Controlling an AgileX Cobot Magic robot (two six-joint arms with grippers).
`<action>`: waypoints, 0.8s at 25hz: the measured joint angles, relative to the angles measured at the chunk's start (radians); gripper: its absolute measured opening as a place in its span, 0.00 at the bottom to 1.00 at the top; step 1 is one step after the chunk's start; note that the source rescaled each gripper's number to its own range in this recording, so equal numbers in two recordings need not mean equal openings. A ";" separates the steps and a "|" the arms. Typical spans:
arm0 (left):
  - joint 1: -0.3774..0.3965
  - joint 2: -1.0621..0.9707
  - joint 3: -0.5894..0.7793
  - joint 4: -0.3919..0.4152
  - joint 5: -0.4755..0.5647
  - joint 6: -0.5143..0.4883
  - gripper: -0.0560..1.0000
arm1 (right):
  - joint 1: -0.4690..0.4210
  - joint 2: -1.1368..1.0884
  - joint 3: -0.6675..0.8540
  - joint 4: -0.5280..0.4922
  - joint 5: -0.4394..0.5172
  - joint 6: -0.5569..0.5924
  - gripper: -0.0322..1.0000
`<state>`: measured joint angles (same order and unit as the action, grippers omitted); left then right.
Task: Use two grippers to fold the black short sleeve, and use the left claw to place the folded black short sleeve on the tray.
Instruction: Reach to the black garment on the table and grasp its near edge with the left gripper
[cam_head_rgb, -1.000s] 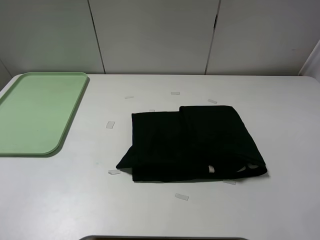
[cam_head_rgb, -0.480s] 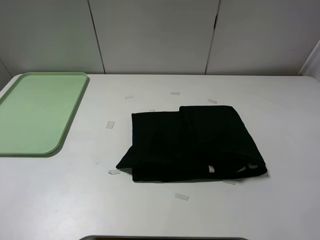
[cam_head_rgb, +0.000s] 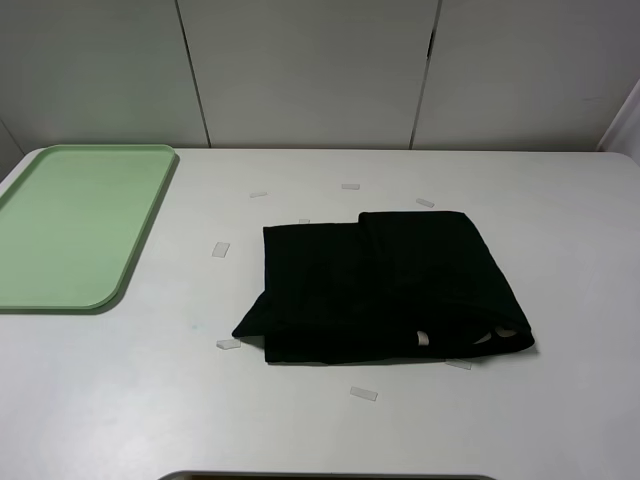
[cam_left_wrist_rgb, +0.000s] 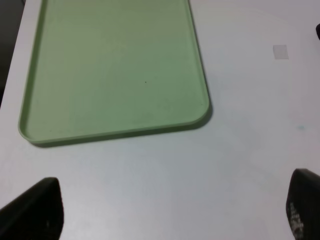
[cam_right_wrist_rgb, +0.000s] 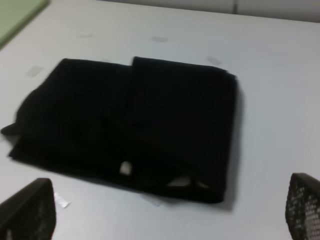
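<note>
No change in the garment or tray is registered over the last second, but the right gripper has come down a little. The black short sleeve (cam_head_rgb: 385, 290) lies in the same partly folded stack on the table (cam_head_rgb: 560, 190), well to the right of the tray (cam_head_rgb: 70, 225), which holds nothing. The left gripper (cam_left_wrist_rgb: 167, 207) hangs above bare table just beside the tray's near corner, jaws wide apart and empty. The right gripper (cam_right_wrist_rgb: 165, 207), far from the tray, faces the garment with its jaws likewise apart. Assessment: a moment between steps, with transfer to the tray not yet begun.
</note>
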<state>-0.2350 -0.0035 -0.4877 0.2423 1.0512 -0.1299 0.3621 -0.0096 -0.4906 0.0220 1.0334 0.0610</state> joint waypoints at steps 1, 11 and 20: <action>0.000 0.000 0.000 0.000 0.000 0.000 0.88 | -0.027 0.000 0.000 0.003 0.000 -0.005 1.00; 0.000 0.000 0.000 0.000 0.000 0.000 0.88 | -0.177 0.000 0.000 0.009 -0.001 -0.014 1.00; 0.000 0.000 0.000 0.000 0.000 0.000 0.88 | -0.177 0.000 0.000 0.008 -0.001 -0.014 1.00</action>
<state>-0.2350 -0.0035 -0.4877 0.2423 1.0508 -0.1299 0.1855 -0.0096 -0.4906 0.0303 1.0326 0.0467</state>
